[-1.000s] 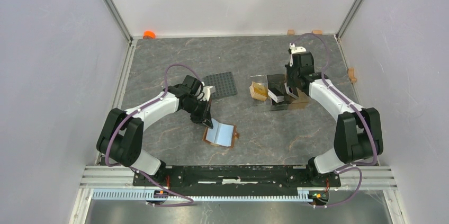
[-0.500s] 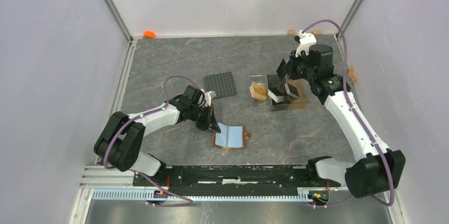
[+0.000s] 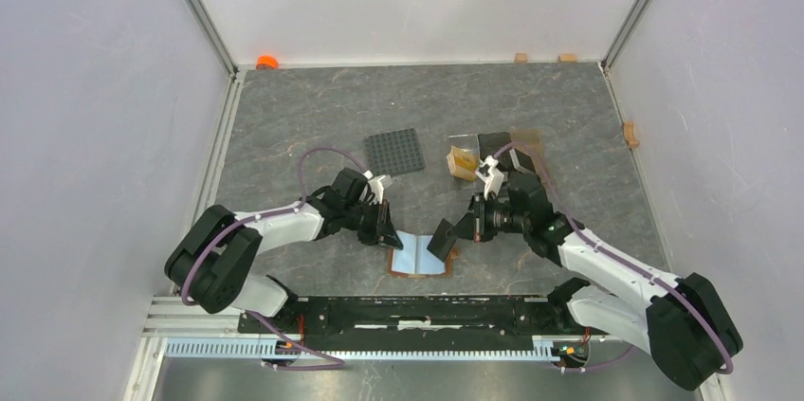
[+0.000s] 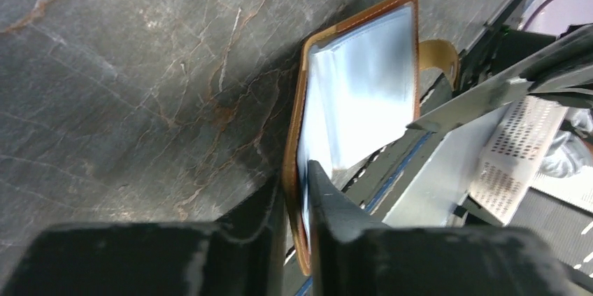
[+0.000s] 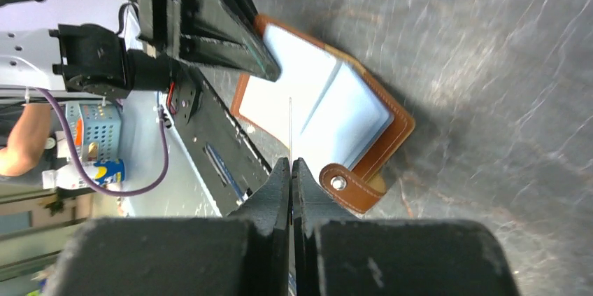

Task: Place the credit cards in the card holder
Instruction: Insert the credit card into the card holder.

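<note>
The brown leather card holder [image 3: 424,263] lies open on the table near the front, its pale blue inner slots [image 4: 363,75] facing up. My left gripper [image 3: 387,229] is slightly open at its left edge, the leather rim [image 4: 295,191] between the fingers. My right gripper [image 3: 455,230] is shut on a thin dark credit card [image 3: 441,239] just above the holder's right half. In the right wrist view that card shows edge-on as a fine line [image 5: 290,128] over the holder [image 5: 349,117]. More credit cards [image 3: 493,147] stand in the amber stand at the back.
A dark grey studded plate [image 3: 394,151] lies behind my left arm. The clear amber compartment stand [image 3: 465,163] is behind my right gripper. The holder's snap strap [image 5: 347,187] sticks out toward the right gripper. The metal base rail [image 3: 417,311] runs close in front.
The right arm has swung from the amber stand down to the card holder, carrying a dark card. The left gripper has dragged the holder a little toward the front right.
</note>
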Robot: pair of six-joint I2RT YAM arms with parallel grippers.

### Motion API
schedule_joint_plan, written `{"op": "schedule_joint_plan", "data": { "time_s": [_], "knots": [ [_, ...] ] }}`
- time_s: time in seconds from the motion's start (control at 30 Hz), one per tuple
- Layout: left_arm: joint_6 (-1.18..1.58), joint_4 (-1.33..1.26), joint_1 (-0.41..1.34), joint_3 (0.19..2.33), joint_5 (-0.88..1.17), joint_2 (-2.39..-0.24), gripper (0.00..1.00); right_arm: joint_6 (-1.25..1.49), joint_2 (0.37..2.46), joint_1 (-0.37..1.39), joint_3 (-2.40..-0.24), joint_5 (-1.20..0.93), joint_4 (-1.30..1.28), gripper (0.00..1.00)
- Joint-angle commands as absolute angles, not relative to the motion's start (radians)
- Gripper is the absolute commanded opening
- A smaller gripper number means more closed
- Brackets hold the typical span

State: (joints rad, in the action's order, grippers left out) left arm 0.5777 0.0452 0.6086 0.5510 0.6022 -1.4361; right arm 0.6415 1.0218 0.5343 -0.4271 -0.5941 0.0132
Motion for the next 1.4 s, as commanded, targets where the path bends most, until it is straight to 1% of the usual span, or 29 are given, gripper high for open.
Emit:
{"op": "schedule_joint_plan", "data": {
  "time_s": [0.0, 0.1, 0.17, 0.23, 0.33, 0.4, 0.53, 0.73, 0.83, 0.97, 1.17, 1.37],
  "knots": [
    [0.595, 0.029, 0.621, 0.528, 0.536, -1.384, 0.29, 0.809, 1.002, 0.582, -0.329, -0.570, 0.277, 0.00],
    [0.576, 0.092, 0.623, 0.532, 0.484, -1.353, 0.45, 0.837, 1.030, 0.601, -0.291, -0.557, 0.338, 0.00],
    [0.573, 0.117, 0.624, 0.531, 0.464, -1.339, 0.51, 0.839, 1.058, 0.615, -0.286, -0.549, 0.352, 0.00],
    [0.578, 0.131, 0.624, 0.529, 0.457, -1.330, 0.53, 0.837, 1.081, 0.622, -0.280, -0.536, 0.354, 0.00],
    [0.587, 0.147, 0.624, 0.518, 0.451, -1.310, 0.54, 0.858, 1.103, 0.624, -0.242, -0.525, 0.404, 0.00],
    [0.595, 0.149, 0.623, 0.505, 0.450, -1.287, 0.52, 0.883, 1.114, 0.626, -0.211, -0.518, 0.455, 0.00],
    [0.596, 0.140, 0.623, 0.481, 0.437, -1.258, 0.41, 0.908, 1.148, 0.643, -0.183, -0.505, 0.521, 0.00],
    [0.599, 0.107, 0.624, 0.474, 0.461, -1.312, 0.27, 0.985, 1.220, 0.671, -0.137, -0.504, 0.692, 0.00],
    [0.599, 0.097, 0.623, 0.468, 0.458, -1.319, 0.21, 0.989, 1.243, 0.675, -0.130, -0.493, 0.698, 0.00],
    [0.598, 0.096, 0.623, 0.469, 0.459, -1.329, 0.18, 0.999, 1.284, 0.677, -0.123, -0.494, 0.726, 0.00],
    [0.595, 0.094, 0.623, 0.472, 0.459, -1.342, 0.15, 1.005, 1.343, 0.682, -0.135, -0.494, 0.769, 0.00],
    [0.591, 0.092, 0.624, 0.474, 0.460, -1.349, 0.14, 0.975, 1.398, 0.692, -0.164, -0.486, 0.715, 0.00]
  ]
}}
